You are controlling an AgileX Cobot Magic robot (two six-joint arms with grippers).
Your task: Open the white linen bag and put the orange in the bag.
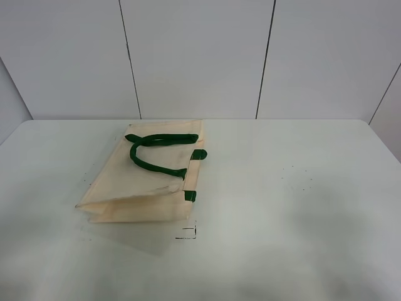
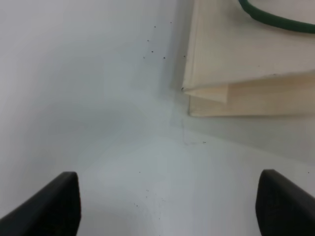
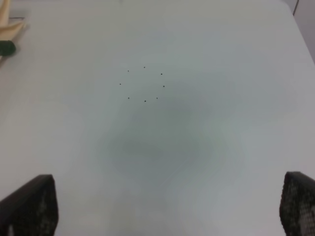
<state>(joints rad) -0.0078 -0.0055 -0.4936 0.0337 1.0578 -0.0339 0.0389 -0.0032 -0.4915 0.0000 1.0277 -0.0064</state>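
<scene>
The white linen bag (image 1: 147,182) lies flat on the table, left of centre, with its dark green handles (image 1: 150,153) resting on top and its mouth facing right. Its folded corner shows in the left wrist view (image 2: 246,59). An edge with a green tab (image 3: 7,47) shows in the right wrist view. The orange is not in any view. My left gripper (image 2: 167,211) is open and empty above the table, short of the bag's corner. My right gripper (image 3: 165,209) is open and empty over bare table, right of the bag. Neither arm shows in the high view.
The white table (image 1: 294,207) reaches to a panelled wall at the back. A small black mark (image 1: 187,233) sits by the bag's front right corner. A ring of small dark dots (image 3: 143,84) marks the table on the right side.
</scene>
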